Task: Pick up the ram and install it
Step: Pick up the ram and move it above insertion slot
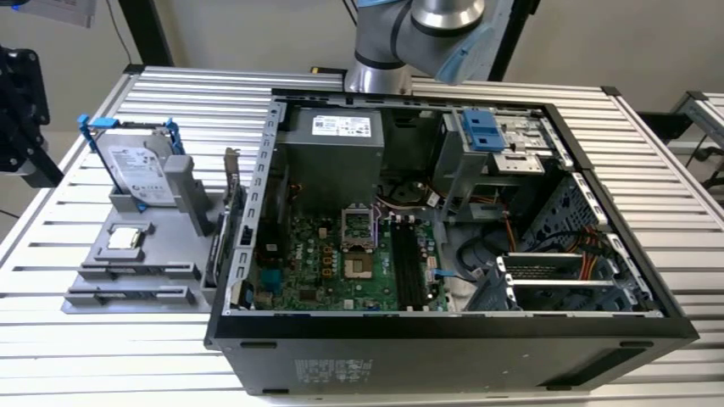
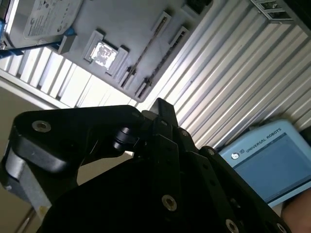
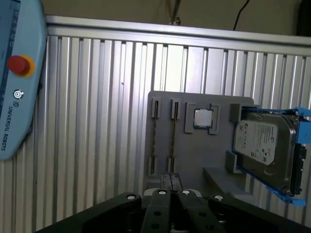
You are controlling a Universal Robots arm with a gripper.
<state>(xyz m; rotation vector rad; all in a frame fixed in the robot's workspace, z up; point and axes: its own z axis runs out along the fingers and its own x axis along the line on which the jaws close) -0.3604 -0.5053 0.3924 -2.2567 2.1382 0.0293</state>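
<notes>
The ram [image 3: 173,138] stands on edge in the grey holder tray [image 3: 194,155]. In the first wrist view it is 1 of 2 thin strips held between end brackets, just beside the square processor [image 3: 203,118]. In the exterior view that tray sits on the ribbed desk [image 1: 136,356] at 9 o'clock from the open computer case [image 1: 453,329], on the exterior view's left. The hard drive [image 1: 142,165] stands at the tray's 12 o'clock end.

By its look the ram should be light and stiff but fragile, a thin smooth board with chips on its faces. I judge the safest hold to be a pinch across the 2 flat faces near the middle of the exposed long edge, so it lifts level and does not twist in its brackets.

The end effector [image 3: 171,180] has its fingers drawn together with no gap to speak of. It holds nothing, touches nothing and hangs well above the tray. The arm [image 1: 419,34] rises at 12 o'clock of the case, and the motherboard's black slots [image 1: 408,263] have not yet received the ram
</notes>
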